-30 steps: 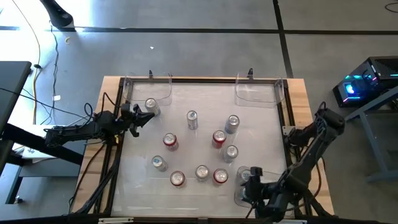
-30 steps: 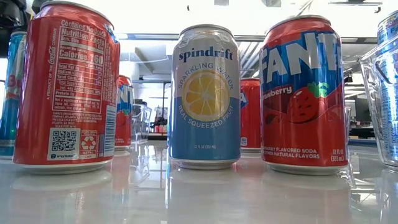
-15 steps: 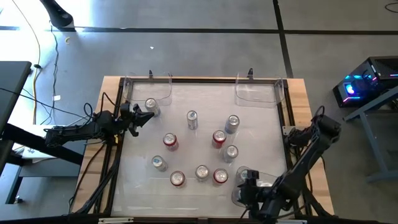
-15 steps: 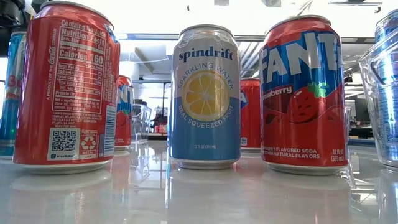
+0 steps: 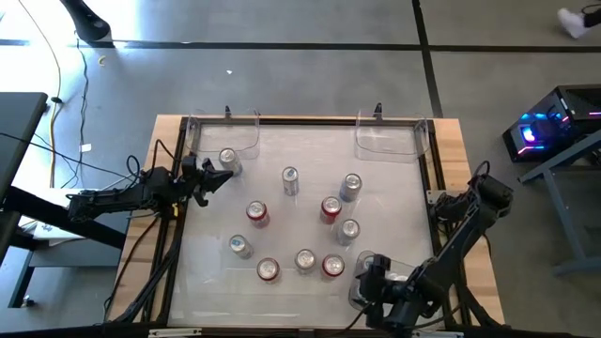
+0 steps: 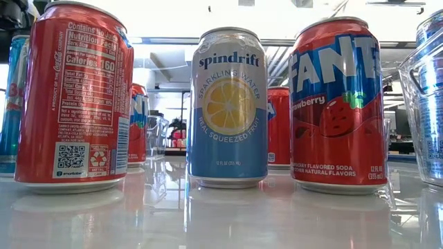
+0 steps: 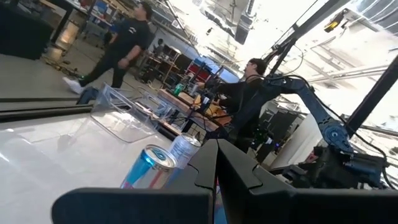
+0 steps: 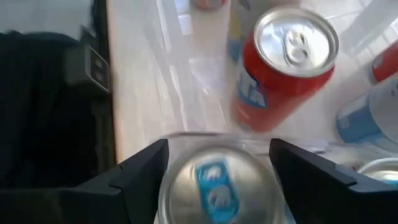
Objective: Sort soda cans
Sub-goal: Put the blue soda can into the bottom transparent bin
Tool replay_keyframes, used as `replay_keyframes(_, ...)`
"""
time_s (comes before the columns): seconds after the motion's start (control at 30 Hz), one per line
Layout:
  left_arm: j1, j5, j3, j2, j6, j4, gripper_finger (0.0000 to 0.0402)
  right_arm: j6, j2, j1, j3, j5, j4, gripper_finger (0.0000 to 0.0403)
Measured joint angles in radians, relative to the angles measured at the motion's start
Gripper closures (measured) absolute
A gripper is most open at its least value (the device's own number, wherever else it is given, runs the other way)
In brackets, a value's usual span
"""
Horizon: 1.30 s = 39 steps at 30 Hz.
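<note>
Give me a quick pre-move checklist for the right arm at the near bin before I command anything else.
1. Right gripper open over the can it straddles: ok.
2. That can inside the clear bin at the table's near right corner: ok.
3. Fingers free of the can's sides: cannot tell.
4. Nearby red Fanta can upright and apart from the gripper: ok.
5. Left gripper shut, parked beside the can at the left edge, out of the way: ok.

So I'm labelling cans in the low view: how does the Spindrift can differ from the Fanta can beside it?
The Spindrift can is pale silver and blue with a lemon picture; the Fanta can is red with a strawberry. The Spindrift can shows smaller than the Fanta can. Both stand upright on the table.
</note>
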Motion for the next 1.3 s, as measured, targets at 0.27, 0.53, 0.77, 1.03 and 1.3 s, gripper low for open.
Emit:
replay_keyframes(0.27, 0.0, 0.007, 0.0, 0.0, 0.003, 0.0, 0.0401, 0.01, -0.001, 0.002, 0.138, 0.016, -0.168, 0.0125)
replay_keyframes(0.53, 0.0, 0.008, 0.0, 0.0, 0.004, 0.0, 0.0401, -0.194, -0.003, -0.028, 0.332, 0.224, -0.305, 0.0124)
replay_keyframes(0.77, 0.0, 0.017, 0.0, 0.0, 0.023, -0.008, 0.0401, -0.526, -0.003, -0.231, 0.344, 0.049, -0.254, 0.0124)
replay_keyframes(1.03, 0.0, 0.046, 0.0, 0.0, -0.001, -0.009, 0.0401, -0.972, -0.002, -0.517, 0.172, -0.267, 0.164, 0.0124)
replay_keyframes(1.3, 0.0, 0.046, 0.0, 0.0, -0.004, -0.035, 0.0401, -1.101, 0.004, -0.844, 0.143, -0.311, 0.359, 0.0124)
